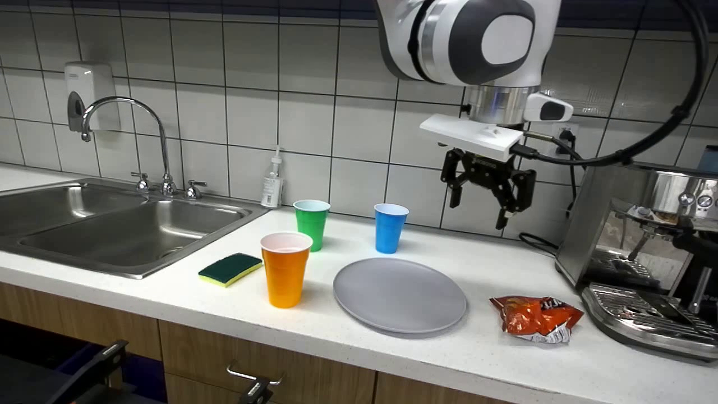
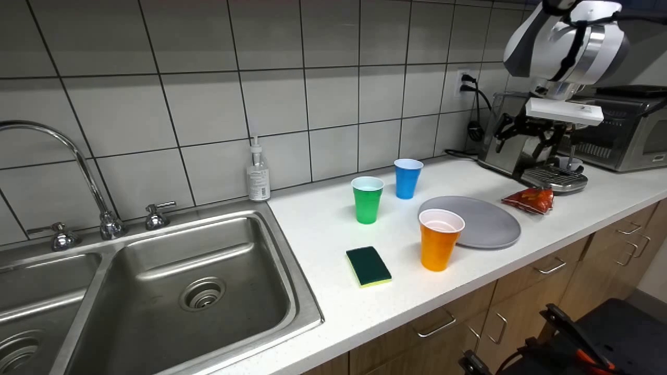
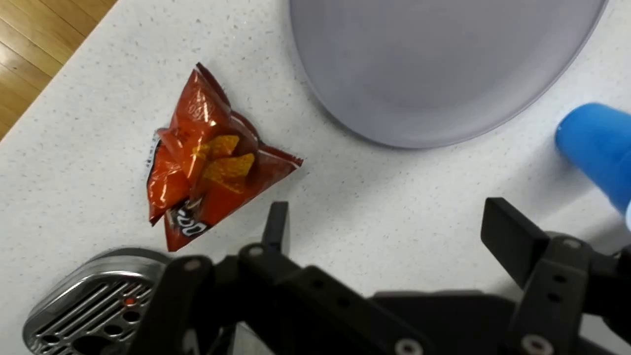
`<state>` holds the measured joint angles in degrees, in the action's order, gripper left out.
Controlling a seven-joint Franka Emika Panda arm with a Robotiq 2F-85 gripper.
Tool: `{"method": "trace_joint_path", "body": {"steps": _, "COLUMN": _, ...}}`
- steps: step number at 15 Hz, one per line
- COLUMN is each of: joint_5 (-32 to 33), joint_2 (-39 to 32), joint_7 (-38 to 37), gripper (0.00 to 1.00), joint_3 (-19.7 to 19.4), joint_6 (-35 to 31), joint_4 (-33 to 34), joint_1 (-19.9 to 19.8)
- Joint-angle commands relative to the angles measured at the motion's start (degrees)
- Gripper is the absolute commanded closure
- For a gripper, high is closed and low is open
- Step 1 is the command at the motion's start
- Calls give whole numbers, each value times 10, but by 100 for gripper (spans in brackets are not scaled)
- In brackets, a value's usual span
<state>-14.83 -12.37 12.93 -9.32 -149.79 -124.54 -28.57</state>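
My gripper (image 1: 478,213) hangs above the counter, its jaws spread wide with nothing between them. In the wrist view the gripper (image 3: 387,212) shows bare white countertop between its two black fingers. Closest below the left finger lies a crumpled red chip bag (image 3: 207,167), not touched. A round grey plate (image 3: 443,64) is ahead, and a blue cup (image 3: 596,148) stands to the right. Both exterior views show the bag (image 1: 538,320) between the plate (image 1: 399,294) and the coffee machine. A green cup (image 1: 312,227) and an orange cup (image 1: 285,275) stand upright left of the plate.
A steel coffee machine (image 1: 589,224) stands at the right, close to the gripper, with a cable behind it. A green and yellow sponge (image 2: 369,265) lies near the sink (image 2: 292,307). A pump bottle (image 2: 258,179) is against the tiled wall. The counter's front edge borders wooden drawers.
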Motion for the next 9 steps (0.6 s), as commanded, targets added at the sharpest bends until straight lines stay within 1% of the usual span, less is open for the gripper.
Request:
{"method": "trace_joint_path", "body": {"steps": 1, "joint_5": 36, "joint_2": 58, "joint_7": 22, "gripper": 0, "joint_3": -17, "joint_6": 29, "joint_4": -57, "joint_1": 43}}
{"method": "trace_joint_path", "body": {"steps": 4, "joint_5": 65, "joint_2": 84, "joint_7": 32, "gripper": 0, "joint_3": -17, "joint_6": 50, "joint_4": -83, "joint_1": 74}}
{"method": "trace_joint_path", "body": {"steps": 9, "joint_5": 87, "joint_2": 128, "joint_7": 74, "gripper": 0, "joint_3": -14, "joint_6": 84, "joint_4": -126, "joint_1": 113}}
